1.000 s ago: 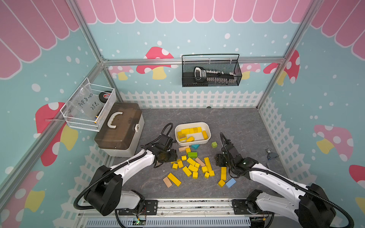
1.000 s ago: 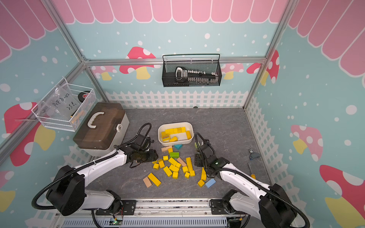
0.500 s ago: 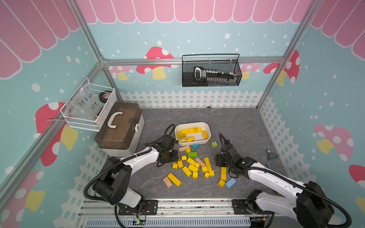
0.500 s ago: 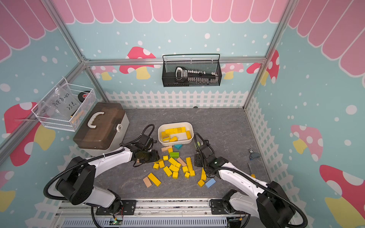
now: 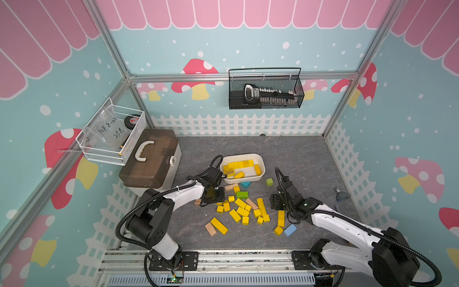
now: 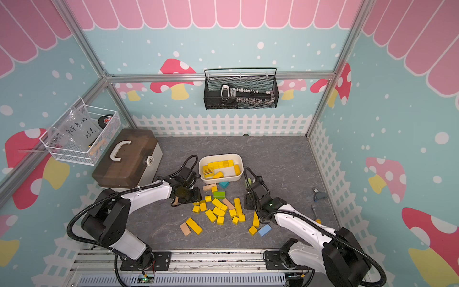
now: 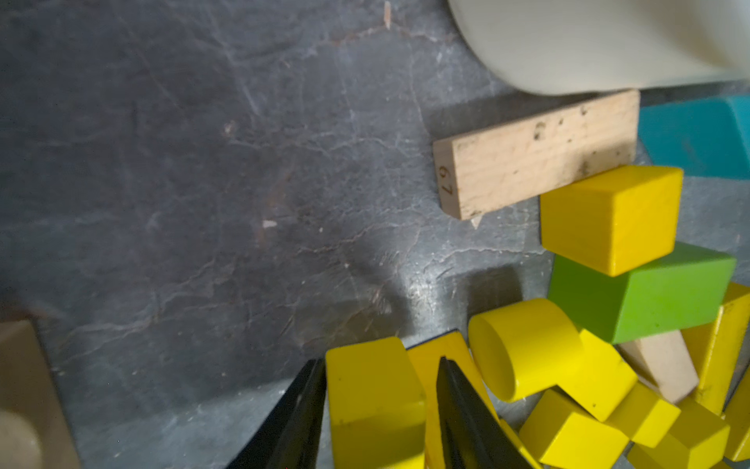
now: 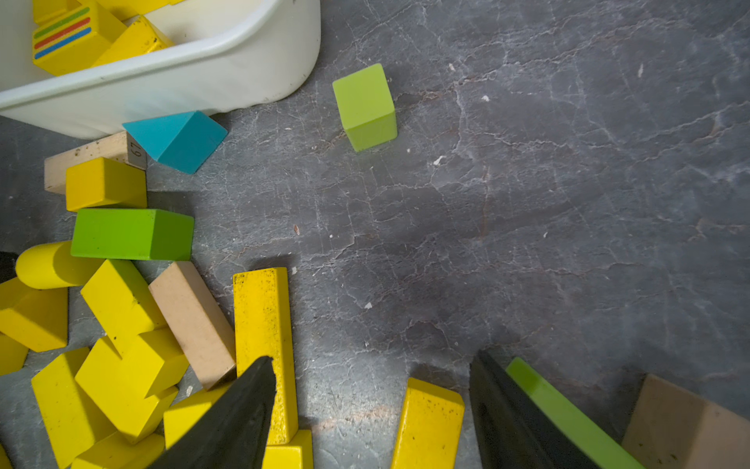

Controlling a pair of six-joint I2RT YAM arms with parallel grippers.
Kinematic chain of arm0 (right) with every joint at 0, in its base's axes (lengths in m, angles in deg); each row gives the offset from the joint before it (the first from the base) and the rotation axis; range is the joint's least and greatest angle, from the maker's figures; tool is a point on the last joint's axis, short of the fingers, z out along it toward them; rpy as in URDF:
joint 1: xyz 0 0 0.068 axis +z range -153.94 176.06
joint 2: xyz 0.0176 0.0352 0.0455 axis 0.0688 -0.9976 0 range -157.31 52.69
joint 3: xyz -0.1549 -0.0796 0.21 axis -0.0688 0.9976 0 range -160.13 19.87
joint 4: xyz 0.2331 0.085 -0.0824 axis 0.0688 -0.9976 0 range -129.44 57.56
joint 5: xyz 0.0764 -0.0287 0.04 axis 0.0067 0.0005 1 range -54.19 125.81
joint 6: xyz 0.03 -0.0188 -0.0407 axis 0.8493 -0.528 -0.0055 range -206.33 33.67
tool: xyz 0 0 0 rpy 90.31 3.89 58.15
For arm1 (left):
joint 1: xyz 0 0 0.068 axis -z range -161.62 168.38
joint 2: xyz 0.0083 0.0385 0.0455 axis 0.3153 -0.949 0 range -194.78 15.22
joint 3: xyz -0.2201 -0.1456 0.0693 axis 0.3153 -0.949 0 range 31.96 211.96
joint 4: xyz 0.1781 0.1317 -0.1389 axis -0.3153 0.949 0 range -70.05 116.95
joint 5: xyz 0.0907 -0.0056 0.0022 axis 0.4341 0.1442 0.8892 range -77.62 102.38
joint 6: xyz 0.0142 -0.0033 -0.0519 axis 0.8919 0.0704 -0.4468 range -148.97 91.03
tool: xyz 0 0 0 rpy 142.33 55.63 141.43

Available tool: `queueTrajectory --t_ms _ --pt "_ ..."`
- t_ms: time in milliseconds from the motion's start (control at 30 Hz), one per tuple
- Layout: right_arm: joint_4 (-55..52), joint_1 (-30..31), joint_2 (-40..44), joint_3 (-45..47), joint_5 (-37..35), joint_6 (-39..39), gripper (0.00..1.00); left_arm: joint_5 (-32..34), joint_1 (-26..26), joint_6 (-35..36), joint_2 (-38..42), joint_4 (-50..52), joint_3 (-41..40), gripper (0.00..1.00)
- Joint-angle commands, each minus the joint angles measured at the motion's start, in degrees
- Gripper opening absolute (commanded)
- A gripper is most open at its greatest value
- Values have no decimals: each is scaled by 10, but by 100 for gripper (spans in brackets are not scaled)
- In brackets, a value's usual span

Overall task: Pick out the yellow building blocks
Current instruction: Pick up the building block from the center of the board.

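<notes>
Loose yellow building blocks (image 5: pixel 242 211) lie in a heap on the grey floor, seen in both top views. More fill the white tray (image 5: pixel 248 179) behind the heap, one of them with coloured stripes (image 8: pixel 61 32). My left gripper (image 7: pixel 381 365) sits low at the heap's left edge (image 6: pixel 186 195). Its jaws are closing around a yellow block (image 7: pixel 373 398), and a yellow cylinder (image 7: pixel 523 349) lies just beside it. My right gripper (image 8: pixel 372 357) stands open at the heap's right side (image 5: pixel 277 201). A yellow bar (image 8: pixel 428 426) lies on the floor between its fingers, untouched.
Among the yellow blocks lie a green brick (image 5: pixel 242 194), a teal wedge (image 5: pixel 245 184) and tan blocks (image 5: pixel 210 228). A green cube (image 5: pixel 269 182) and a blue block (image 5: pixel 290 229) lie apart. A brown-lidded box (image 5: pixel 149 159) stands at the left. White fence walls ring the floor.
My left gripper has shifted slightly toward the heap and its jaws have narrowed around a yellow block. The right arm has hardly moved.
</notes>
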Motion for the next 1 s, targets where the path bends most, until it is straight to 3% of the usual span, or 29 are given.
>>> queueTrajectory --t_ms 0,200,967 --pt "3 -2 0 -4 -1 10 75 -8 -2 2 -4 2 10 43" --pt "3 -2 4 -2 -2 10 75 -10 -2 1 -4 -1 8 37" --pt "2 -2 16 5 -4 12 75 -8 -2 -1 55 -26 -24 31"
